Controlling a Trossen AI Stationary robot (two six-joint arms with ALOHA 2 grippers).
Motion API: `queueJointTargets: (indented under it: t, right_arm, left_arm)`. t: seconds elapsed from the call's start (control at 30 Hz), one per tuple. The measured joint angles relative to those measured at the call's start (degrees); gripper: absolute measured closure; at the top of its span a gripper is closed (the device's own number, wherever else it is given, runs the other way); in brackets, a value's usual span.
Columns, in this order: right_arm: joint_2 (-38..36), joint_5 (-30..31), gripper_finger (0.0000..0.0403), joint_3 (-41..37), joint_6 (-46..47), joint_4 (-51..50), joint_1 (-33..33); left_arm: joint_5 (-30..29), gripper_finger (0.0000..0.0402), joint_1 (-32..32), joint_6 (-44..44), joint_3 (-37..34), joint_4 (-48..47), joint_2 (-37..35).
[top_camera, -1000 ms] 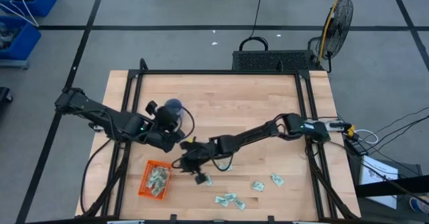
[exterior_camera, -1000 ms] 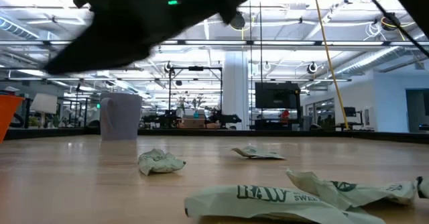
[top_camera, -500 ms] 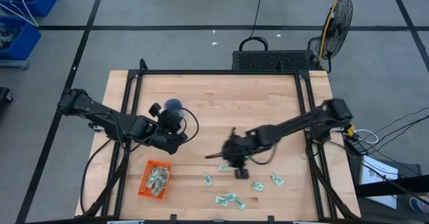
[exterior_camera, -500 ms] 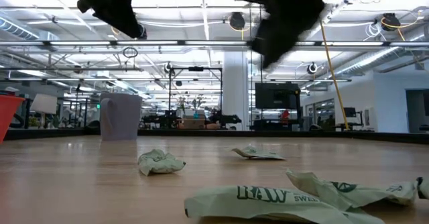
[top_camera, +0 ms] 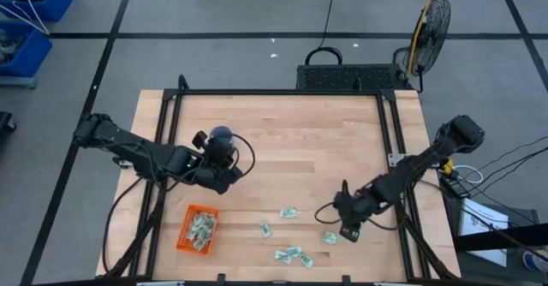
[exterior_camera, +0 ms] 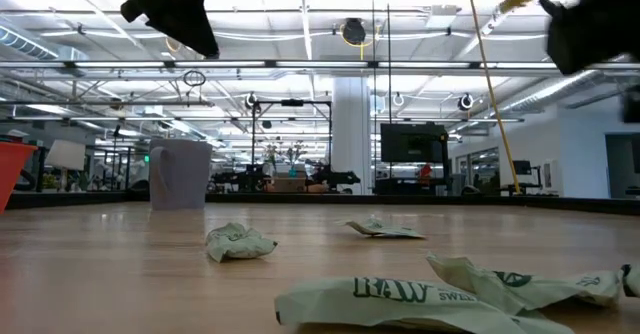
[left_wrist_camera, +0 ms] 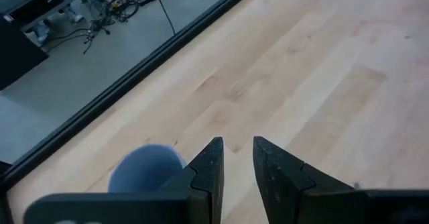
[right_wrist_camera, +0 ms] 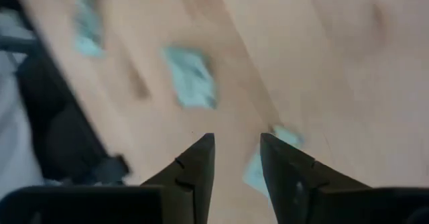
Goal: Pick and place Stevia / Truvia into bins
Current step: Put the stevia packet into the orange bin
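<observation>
hovering right end effector open, sachets just beside

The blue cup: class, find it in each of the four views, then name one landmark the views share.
High view: blue cup left of table centre, beside the left hand.
Low view: at left, on the far tabletop.
Left wrist view: beside the fingers.
Right wrist view: not in it.
Shared landmark: the wooden table.

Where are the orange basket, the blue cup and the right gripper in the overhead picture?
orange basket [top_camera: 186, 236]: high view, on its left mesh wall.
blue cup [top_camera: 221, 134]: high view, on its rim's far side.
right gripper [top_camera: 349, 234]: high view, midway between its fingertips, above the packets at the table's right front.
</observation>
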Motion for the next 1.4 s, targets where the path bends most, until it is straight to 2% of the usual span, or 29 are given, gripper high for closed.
queueJointTargets:
  t: [0.17,0.3,0.47,0.6,0.8,0.93,1.1,1.3,1.4]
  right_arm:
    - [0.2,0.0,0.0285,-4.9,8.6,0.2,3.4]
    - [0.2,1.4,0.0288,-6.8,11.3,1.8,3.8]
    - [0.2,4.9,0.0289,-8.1,11.4,5.8,3.8]
    - [0.2,4.9,0.0289,-10.6,11.4,11.4,4.4]
    - [0.0,5.5,0.0289,-13.1,11.1,12.2,5.2]
    - [0.0,7.9,0.0292,-13.7,6.4,11.9,5.2]
    - [0.0,8.6,0.0325,-14.5,4.1,11.9,4.9]
    - [0.1,8.9,0.0389,-14.8,4.1,12.2,4.7]
    - [-0.5,8.7,0.0395,-14.9,4.3,13.2,4.5]
  left_arm:
    - [0.0,0.0314,1.3,0.0,0.0,0.0,0.0]
    - [0.0,0.0314,2.1,0.5,0.0,0.0,0.0]
    - [0.0,0.0314,3.0,1.4,0.0,0.0,0.0]
    - [0.0,0.0314,3.5,2.0,0.0,0.0,0.0]
    - [0.0,0.0314,4.3,3.5,0.0,0.0,0.0]
    - [0.0,0.0314,4.5,3.5,0.0,0.0,0.0]
    - [0.1,0.0314,4.5,3.5,0.0,0.0,0.0]
    - [0.1,0.0314,4.5,3.5,0.0,0.0,0.0]
    - [0.1,0.0314,4.5,3.5,0.0,0.0,0.0]
